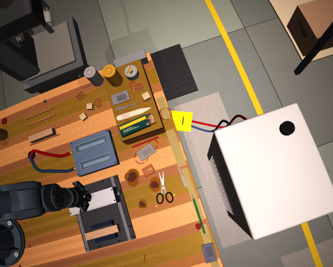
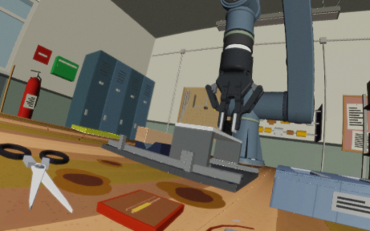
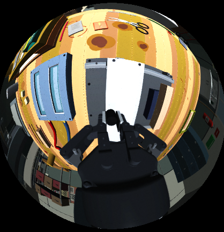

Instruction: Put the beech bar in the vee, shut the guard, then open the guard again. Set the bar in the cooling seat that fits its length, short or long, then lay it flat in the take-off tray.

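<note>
The guard [image 1: 102, 198] [image 2: 198, 144] [image 3: 122, 91] is a light grey sliding cover on the dark fixture. It stands at the end of its rails away from the bar. My gripper [image 1: 84, 198] [image 2: 228, 120] [image 3: 112, 122] is at the guard's near edge, closed on the guard's black handle knob [image 3: 111, 118]. The beech bar [image 1: 101, 232] [image 2: 151, 135] [image 3: 163, 106] lies across the dark blue vee at the fixture's other end, uncovered. The blue cooling block [image 1: 93, 152] [image 2: 328, 196] [image 3: 53, 87] with two long seats sits beside the fixture.
A white cabinet [image 1: 275, 172] stands off the bench's edge. A brown tray of tools [image 1: 133, 103] lies beyond the cooling block. Scissors [image 1: 163, 189] [image 2: 35, 170] and a small red-framed plate [image 1: 148, 170] [image 2: 141, 206] lie beside the fixture. Red and blue cables [image 1: 45, 162] run from the block.
</note>
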Motion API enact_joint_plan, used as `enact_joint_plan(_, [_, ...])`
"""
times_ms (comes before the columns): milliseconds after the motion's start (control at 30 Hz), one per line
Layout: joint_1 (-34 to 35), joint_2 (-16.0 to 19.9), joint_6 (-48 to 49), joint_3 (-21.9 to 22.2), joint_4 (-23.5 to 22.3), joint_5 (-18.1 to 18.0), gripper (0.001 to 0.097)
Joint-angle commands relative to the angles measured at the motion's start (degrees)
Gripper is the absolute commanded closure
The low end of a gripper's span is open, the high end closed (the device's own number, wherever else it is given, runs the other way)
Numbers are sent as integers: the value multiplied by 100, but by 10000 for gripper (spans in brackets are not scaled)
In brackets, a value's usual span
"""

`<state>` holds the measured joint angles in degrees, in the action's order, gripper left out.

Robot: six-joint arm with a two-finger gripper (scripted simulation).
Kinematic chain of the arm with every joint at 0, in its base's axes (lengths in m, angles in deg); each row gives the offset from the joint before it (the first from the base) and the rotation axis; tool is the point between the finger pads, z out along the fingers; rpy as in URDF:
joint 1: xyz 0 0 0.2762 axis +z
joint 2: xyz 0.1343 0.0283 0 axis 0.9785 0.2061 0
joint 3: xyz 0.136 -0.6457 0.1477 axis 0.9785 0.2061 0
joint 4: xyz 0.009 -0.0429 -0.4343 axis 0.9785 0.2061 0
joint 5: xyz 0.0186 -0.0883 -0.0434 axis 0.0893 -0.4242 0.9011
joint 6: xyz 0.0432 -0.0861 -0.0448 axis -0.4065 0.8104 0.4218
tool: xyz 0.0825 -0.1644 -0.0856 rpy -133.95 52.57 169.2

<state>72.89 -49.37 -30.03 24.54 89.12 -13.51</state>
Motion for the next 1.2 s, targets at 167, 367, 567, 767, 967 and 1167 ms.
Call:
enact_joint_plan(167, [-4, -4, 11, -3, 2, 17, 901])
enact_joint_plan(367, [-8, -4, 14, -3, 3, 17, 901])
enact_joint_plan(567, [-8, -4, 14, -3, 3, 17, 801])
enact_joint_plan(767, [-8, -4, 14, -3, 3, 17, 681])
enact_joint_plan(967, [-8, -4, 14, -3, 3, 17, 561])
enact_joint_plan(1167, [-8, -4, 14, -3, 3, 17, 551])
